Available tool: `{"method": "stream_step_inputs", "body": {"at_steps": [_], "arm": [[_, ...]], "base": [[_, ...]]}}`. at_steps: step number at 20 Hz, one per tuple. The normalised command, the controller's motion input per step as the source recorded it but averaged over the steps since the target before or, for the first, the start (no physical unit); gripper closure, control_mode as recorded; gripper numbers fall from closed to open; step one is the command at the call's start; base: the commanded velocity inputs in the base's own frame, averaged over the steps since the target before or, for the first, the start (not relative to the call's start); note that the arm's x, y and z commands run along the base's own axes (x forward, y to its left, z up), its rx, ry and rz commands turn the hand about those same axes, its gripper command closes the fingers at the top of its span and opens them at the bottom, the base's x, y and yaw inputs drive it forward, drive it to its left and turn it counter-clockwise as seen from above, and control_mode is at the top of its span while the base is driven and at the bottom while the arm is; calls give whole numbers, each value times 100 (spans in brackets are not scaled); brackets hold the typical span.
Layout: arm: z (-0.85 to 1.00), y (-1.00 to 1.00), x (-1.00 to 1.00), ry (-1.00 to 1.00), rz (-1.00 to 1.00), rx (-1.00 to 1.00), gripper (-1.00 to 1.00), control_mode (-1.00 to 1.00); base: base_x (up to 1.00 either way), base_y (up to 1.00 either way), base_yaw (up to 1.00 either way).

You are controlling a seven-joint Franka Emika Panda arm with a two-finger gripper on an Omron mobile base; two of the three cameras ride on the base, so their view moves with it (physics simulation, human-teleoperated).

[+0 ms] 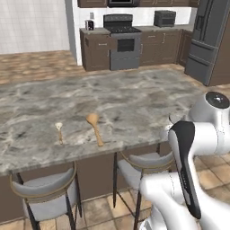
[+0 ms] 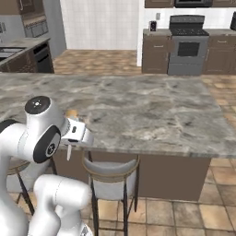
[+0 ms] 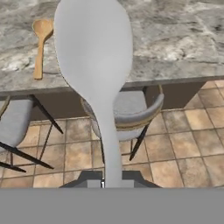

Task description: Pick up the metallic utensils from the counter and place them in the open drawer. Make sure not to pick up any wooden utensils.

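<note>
Gripper [image 3: 112, 181] off the counter [image 1: 134, 96] edge, above the stools: I have it closed narrowly on the thin handle end of a grey metal spoon [image 3: 94, 57], bowl pointing away from the hand. I judge the spoon stiff, light and slick, and bowl-heavy when gripped this far back, so it may pivot. One wooden spoon lies on the counter. I cannot see the drawer.
</note>
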Motion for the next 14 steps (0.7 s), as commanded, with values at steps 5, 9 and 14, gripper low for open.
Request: {"method": "stream_step_inputs", "body": {"at_steps": [5, 9, 14], "arm": [[0, 0, 0, 0, 0, 0, 100, 100], [0, 0, 0, 0, 0, 0, 100, 100], [0, 0, 0, 0, 0, 0, 100, 100]], "base": [[6, -100, -14], [25, -100, -10], [49, -100, -6]]}}
